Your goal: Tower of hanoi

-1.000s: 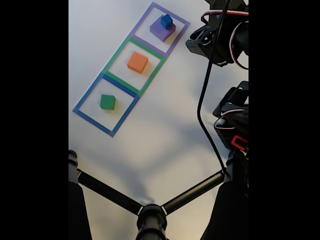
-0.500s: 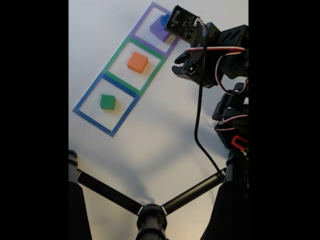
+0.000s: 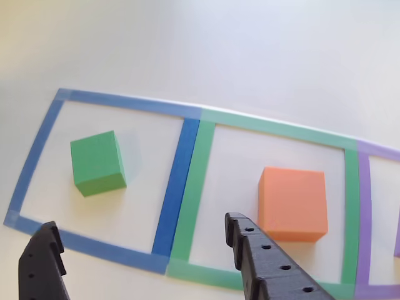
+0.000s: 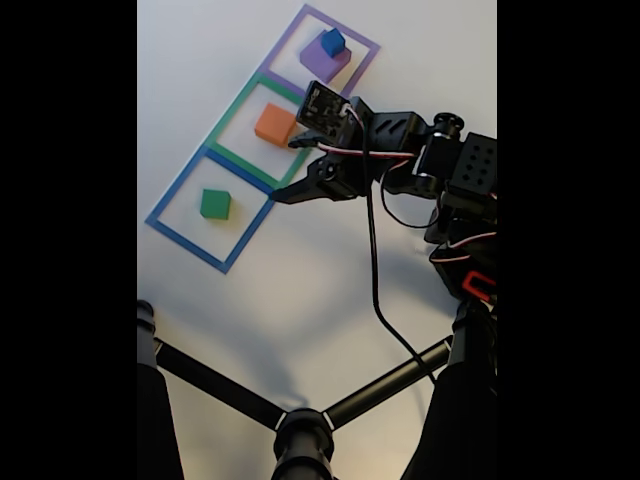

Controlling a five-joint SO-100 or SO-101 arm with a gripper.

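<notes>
The gripper [image 4: 285, 170] is wide open and holds nothing. In the other view its two black fingers [image 3: 262, 262] stick up from the bottom edge, one at the left corner and one near the middle, with a big gap between them.

The green block [image 3: 97, 163] sits inside the blue tape square [image 3: 181, 162]. It lies past the fingertips and over the gap, closer to the left finger. It does not touch either finger.

The orange block [image 3: 293, 204] sits inside the green tape square [image 3: 201, 181]. It is just beside the tip of the right finger, on its outer side – close, but apart from it. A strip of the purple tape square [image 3: 364, 212] shows still farther out on that side.

In the fixed view the arm [image 4: 420, 150] reaches in from the right, and the fingers [image 4: 300, 190] hang over the tape line where the blue and green squares meet. The orange block [image 4: 275, 124] is just above the fingers there, and the green block [image 4: 214, 204] is down to their left. Farther up, well away from the fingers, a small blue block [image 4: 333, 41] rests on top of a bigger purple block [image 4: 322, 60] inside the purple square [image 4: 300, 20].

Everything lies on a white table [image 4: 300, 290] – and black tripod legs [image 4: 300, 420] cross the bottom of that view.
</notes>
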